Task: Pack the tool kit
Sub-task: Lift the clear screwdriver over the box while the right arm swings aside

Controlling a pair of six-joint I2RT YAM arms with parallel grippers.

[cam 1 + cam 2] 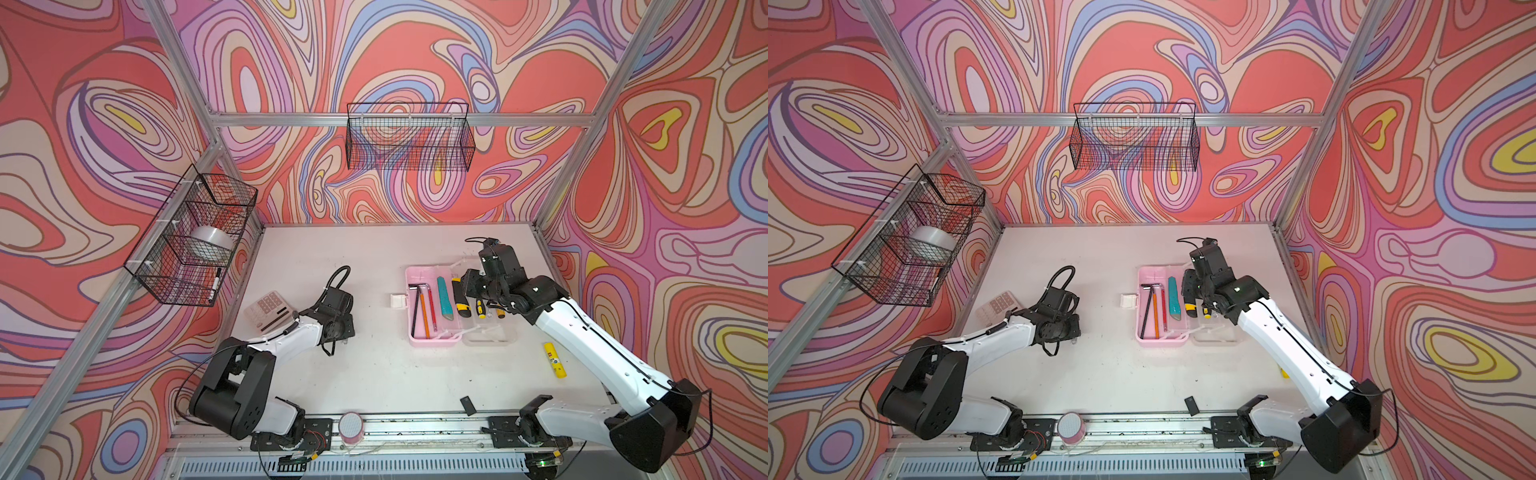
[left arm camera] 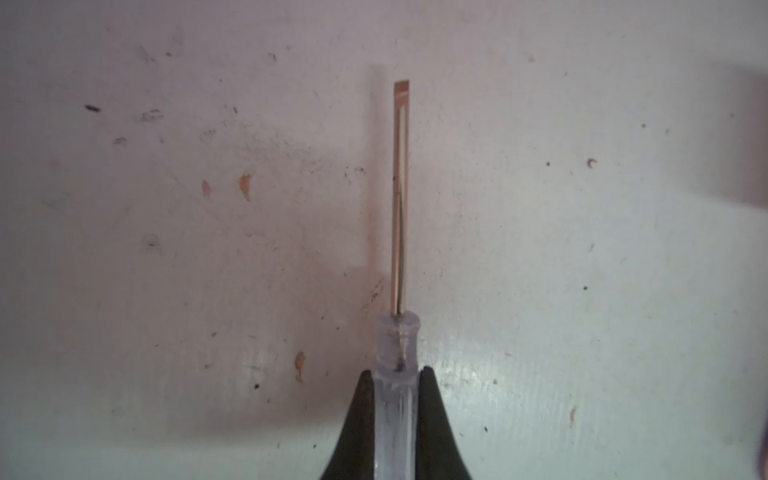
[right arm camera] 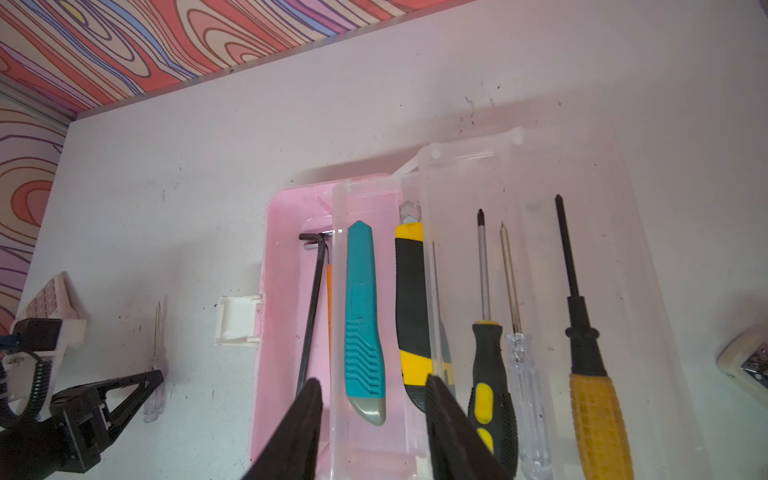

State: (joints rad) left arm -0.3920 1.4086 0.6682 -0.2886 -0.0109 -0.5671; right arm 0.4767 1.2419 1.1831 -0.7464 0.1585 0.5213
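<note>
Near right, the yellow glue stick (image 1: pixel 555 359) lies in plain sight in a top view; in a top view the right arm covers all but its tip (image 1: pixel 1283 372). On the left, the left arm's wrist hides its own fingers from above and cuts off a corner of the calculator (image 1: pixel 270 309); further back, the right arm covers the far end of the clear lid (image 1: pixel 490 334).

Writing now: the glue stick's label is too small to read; so is the raised lettering inside the pink box (image 1: pixel 415 338), which sits open right of the table's middle.

Over to the left gripper (image 2: pixel 395 376): clamped tight on the clear handle of a flat-blade screwdriver (image 2: pixel 400 199), left of the box's white latch (image 3: pixel 239 320); resting on the table (image 2: pixel 166 291) or just off it, can't tell.

The right gripper (image 3: pixel 374 382) hangs over the box, jaws part way apart, either side of the teal knife (image 3: pixel 363 316); nothing held. The yellow-black knife (image 3: pixel 411 307) sits just right of it, the hex keys (image 3: pixel 311 307) and pencils (image 1: pixel 424 311) to the left; three more screwdrivers (image 3: pixel 490 374) lie on the lid.
</note>
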